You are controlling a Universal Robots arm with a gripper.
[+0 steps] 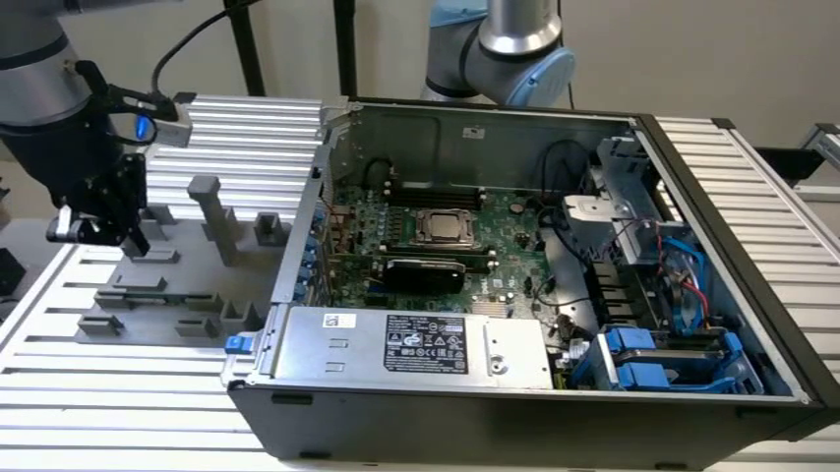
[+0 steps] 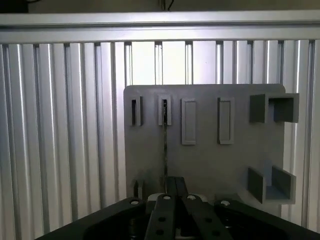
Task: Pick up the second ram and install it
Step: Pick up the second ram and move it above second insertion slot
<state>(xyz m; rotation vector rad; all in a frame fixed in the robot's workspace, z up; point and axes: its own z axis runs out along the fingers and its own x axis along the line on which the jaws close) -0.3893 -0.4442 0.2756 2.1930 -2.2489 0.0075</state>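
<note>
Arm: the robot arm (image 1: pixel 39 88) is at the exterior view's left. It is over the gray tray (image 1: pixel 197 285) and well apart from the computer case (image 1: pixel 525 138).
Gripper: the black gripper (image 1: pixel 94 228) hangs over the tray and points down. In the wrist view the gripper (image 2: pixel 175 192) is lined up with a thin stick on the tray.
Pincer: I cannot tell if it is apart, together or clamped on something.
Second ram: in the wrist view the second ram (image 2: pixel 165 150) looks like a thin dark line, because it is seen on its edge. It stands in a narrow holder on the gray tray (image 2: pixel 210 165) and runs straight toward the gripper. The gripper does not touch it.
Tray: it is flat and gray. It has narrow slots, two long flat pockets (image 2: pixel 188 121) and two open boxes (image 2: pixel 274 107). In the exterior view a tall gray post (image 1: pixel 212 218) stands up from it.
Table: the table (image 1: pixel 79 393) is silver with long ribs. The tray and the case both sit on it.
Computer case: it is dark and open on top. It sits in the middle and toward the exterior view's right.
Motherboard: the green motherboard (image 1: pixel 506 251) lies inside the case, with the square CPU socket (image 1: pixel 444 228) near its middle.
Power supply: the silver power supply (image 1: pixel 393 344) has a black label and sits at the near side of the case.
Drive holders: the blue drive holders (image 1: pixel 650 359) are in the case's near corner, at the exterior view's right.
Other arm: a second robot arm (image 1: pixel 516 44), silver and blue, stands behind the case.
</note>
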